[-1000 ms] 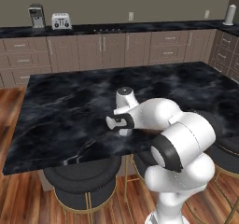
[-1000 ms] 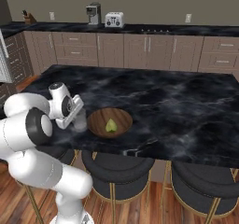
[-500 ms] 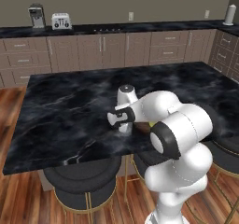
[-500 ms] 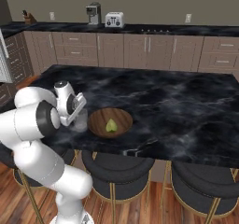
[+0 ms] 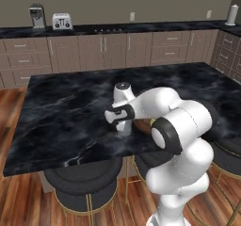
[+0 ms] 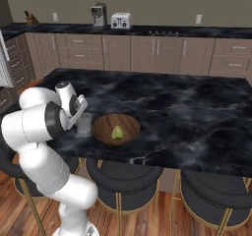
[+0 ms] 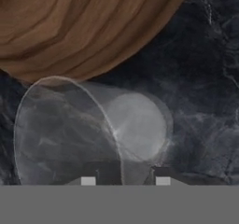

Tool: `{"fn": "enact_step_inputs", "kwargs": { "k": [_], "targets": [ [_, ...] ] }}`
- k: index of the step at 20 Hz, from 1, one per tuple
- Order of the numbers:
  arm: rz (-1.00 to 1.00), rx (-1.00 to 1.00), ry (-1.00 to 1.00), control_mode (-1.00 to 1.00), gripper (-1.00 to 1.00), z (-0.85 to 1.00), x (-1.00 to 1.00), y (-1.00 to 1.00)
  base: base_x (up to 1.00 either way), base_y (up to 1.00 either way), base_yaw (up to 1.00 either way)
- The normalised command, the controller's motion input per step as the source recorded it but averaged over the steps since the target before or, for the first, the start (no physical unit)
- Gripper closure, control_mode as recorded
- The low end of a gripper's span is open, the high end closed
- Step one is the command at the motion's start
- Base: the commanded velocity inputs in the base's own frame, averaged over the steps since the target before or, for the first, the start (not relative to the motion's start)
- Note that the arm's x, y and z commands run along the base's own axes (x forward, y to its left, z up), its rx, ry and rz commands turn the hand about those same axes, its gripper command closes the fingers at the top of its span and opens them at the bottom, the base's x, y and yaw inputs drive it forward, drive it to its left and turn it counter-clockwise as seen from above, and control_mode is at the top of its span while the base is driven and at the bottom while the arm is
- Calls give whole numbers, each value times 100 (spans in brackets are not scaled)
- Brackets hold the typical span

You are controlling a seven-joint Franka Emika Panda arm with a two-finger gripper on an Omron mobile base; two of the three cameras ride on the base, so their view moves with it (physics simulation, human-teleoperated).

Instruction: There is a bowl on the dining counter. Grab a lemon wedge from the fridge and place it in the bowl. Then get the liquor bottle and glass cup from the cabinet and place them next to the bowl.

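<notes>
In the right base view, going left to right, the white arm bends in from the left edge and holds the tool (image 6: 81, 118) low over the glass cup (image 6: 84, 124), which stands upright on the black marble desk (image 6: 197, 117) just left of the wooden bowl (image 6: 116, 129); that spot suits the task, since the cup is meant to end up beside the bowl, not in it. The lemon wedge (image 6: 117, 132) already lies at the bowl's middle, so that step looks done. Further right the desk is bare, and no liquor bottle can be seen on it, so I judge that fetch is left. In the hand view the cup (image 7: 88, 129) fills the lower left, its rim near the bowl's (image 7: 93, 27) edge, and the 2 dark fingertips (image 7: 162, 174) at the bottom stand apart on either side of its wall, so the tool looks partly open and loosening off the cup, though whether the pads touch glass is unclear.
</notes>
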Motion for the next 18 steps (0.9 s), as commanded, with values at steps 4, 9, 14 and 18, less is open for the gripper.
{"fn": "enact_step_inputs", "kwargs": {
  "k": [4, 9, 14, 18],
  "targets": [
    [-7, 0, -9, -100, -100, -2, -34, 0, 0, 0, 0],
    [-10, 0, -13, -100, -100, 18, -37, 0, 0, 0, 0],
    [-5, 2, -20, -100, -100, 85, -36, 0, 0, 0, 0],
    [0, 5, -23, -100, -100, 100, -26, 0, 0, 0, 0]
  ]
}}
